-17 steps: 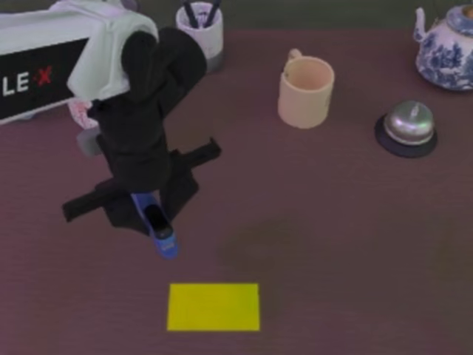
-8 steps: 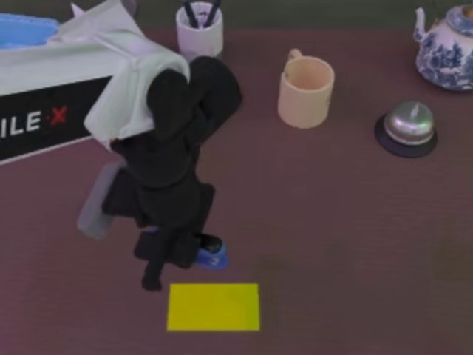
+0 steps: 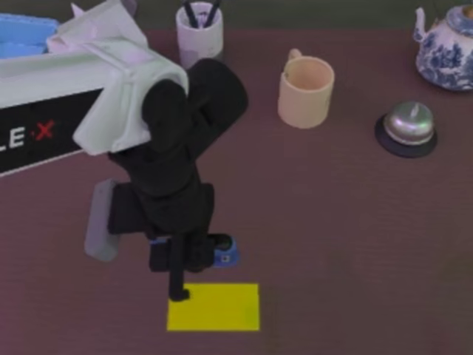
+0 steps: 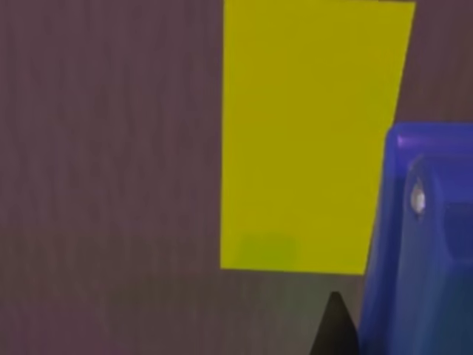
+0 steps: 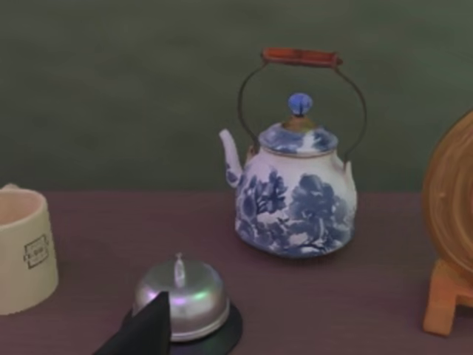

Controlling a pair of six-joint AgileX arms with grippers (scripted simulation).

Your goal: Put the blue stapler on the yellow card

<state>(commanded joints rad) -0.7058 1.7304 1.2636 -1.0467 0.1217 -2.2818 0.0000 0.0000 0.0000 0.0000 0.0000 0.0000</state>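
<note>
The blue stapler (image 3: 224, 251) hangs in my left gripper (image 3: 194, 255), which is shut on it just beyond the far edge of the yellow card (image 3: 222, 309). Only the stapler's right end shows past the black wrist. One black finger reaches over the card's far left corner. In the left wrist view the stapler (image 4: 421, 244) fills one side, a dark fingertip (image 4: 336, 329) lies against it, and the card (image 4: 310, 133) lies flat on the table ahead. My right gripper is out of the top view and parked; one of its fingertips (image 5: 151, 318) shows, standing wide with nothing held.
A cream mug (image 3: 305, 92), a silver call bell (image 3: 409, 126) and a blue-and-white teapot (image 3: 447, 48) stand at the back right. A pen cup (image 3: 199, 29) and a light-blue box (image 3: 22, 33) are at the back left. A wooden stand (image 5: 451, 244) shows beside the teapot.
My left arm has carried the stapler nearer and to the right, towards the card's far edge, turning it from lengthwise to crosswise. The card has not moved.
</note>
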